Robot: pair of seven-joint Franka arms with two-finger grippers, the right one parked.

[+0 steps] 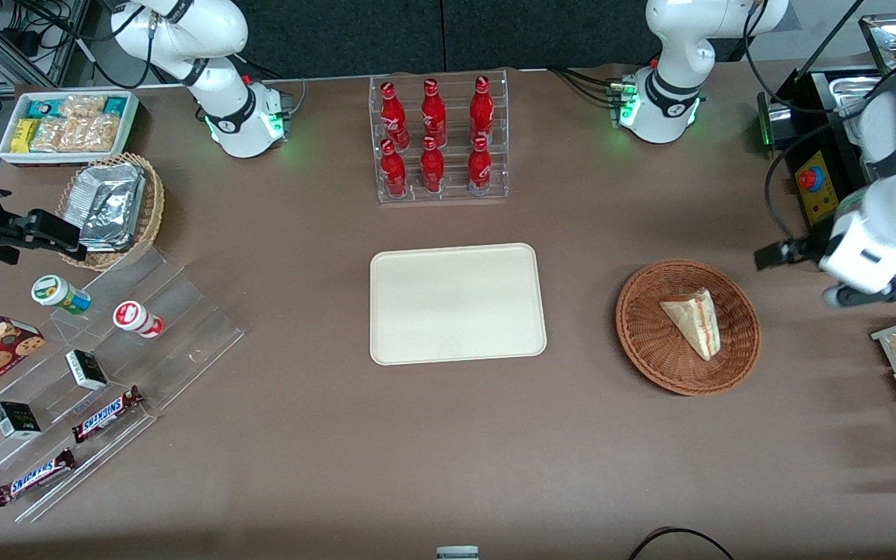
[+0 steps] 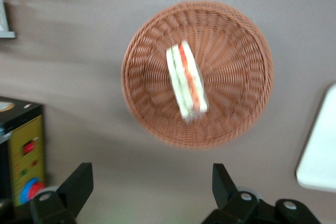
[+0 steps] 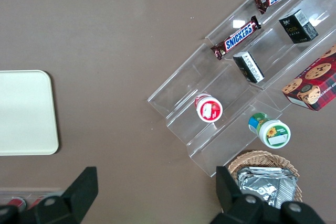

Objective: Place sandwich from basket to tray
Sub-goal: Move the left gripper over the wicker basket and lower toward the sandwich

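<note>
So the sandwich (image 1: 693, 321) was seen lying flat in the basket (image 1: 736, 356), a pale wedge with its red and green filling stripe showing along one edge. From the left wrist view the same sandwich (image 2: 186, 81) sat roughly in the middle of the reddish-brown wicker basket (image 2: 236, 51), a bit blurred but clearly resting on the weave and not touched by anything.

The gripper (image 2: 152, 192) was held up in the air, off to the side of the basket toward the working arm's end of the table, with its two dark fingers (image 2: 79, 184) spread wide apart and nothing between them. In the front view the gripper (image 1: 782, 253) was only partly made out at the end of the white arm, above the table and beside the basket rather than over it.

The tray (image 1: 457, 303) was found in the middle of the table, cream-white and bare, well apart from the basket. A clear rack of red bottles (image 1: 438, 138) stood farther from the front camera than the tray. A corner of the tray (image 2: 320, 156) also showed up in the left wrist view, near the basket but not touching it.
</note>
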